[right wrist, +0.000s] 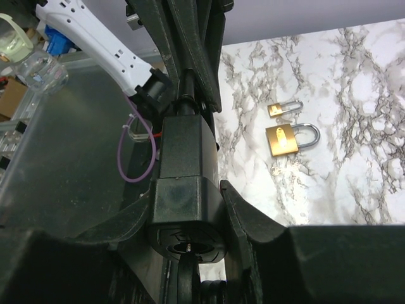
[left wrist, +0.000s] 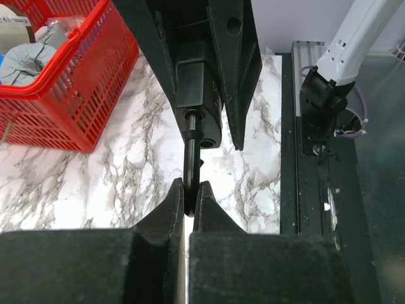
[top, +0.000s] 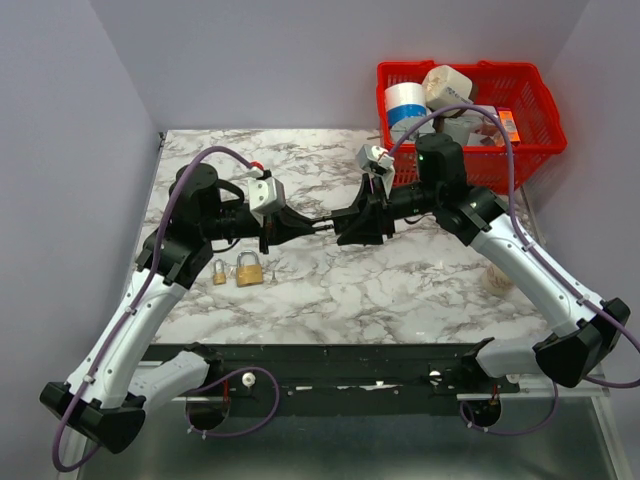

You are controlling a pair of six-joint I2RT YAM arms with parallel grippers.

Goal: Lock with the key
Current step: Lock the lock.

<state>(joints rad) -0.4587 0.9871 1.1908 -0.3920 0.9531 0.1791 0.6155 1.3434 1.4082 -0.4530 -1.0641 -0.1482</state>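
Note:
A black padlock point(right wrist: 186, 158) is held off the table between both arms. My right gripper point(right wrist: 185, 206) is shut on its body, one finger on each side. The keyhole end faces the right wrist camera, and the key point(right wrist: 190, 278) with its black head sits in the keyhole, with more black heads beside it. In the left wrist view the padlock body point(left wrist: 199, 95) shows between the right fingers, and its black shackle point(left wrist: 190, 158) reaches down into my left gripper point(left wrist: 190, 197), which is shut on it. From above, the grippers point(top: 322, 226) point(top: 352, 222) meet over the table's middle.
Two brass padlocks, one large point(top: 249, 270) and one small point(top: 220, 272), lie on the marble table point(top: 400, 290) below the left arm; they also show in the right wrist view point(right wrist: 283, 139). A red basket point(top: 535, 115) of items stands at the back right.

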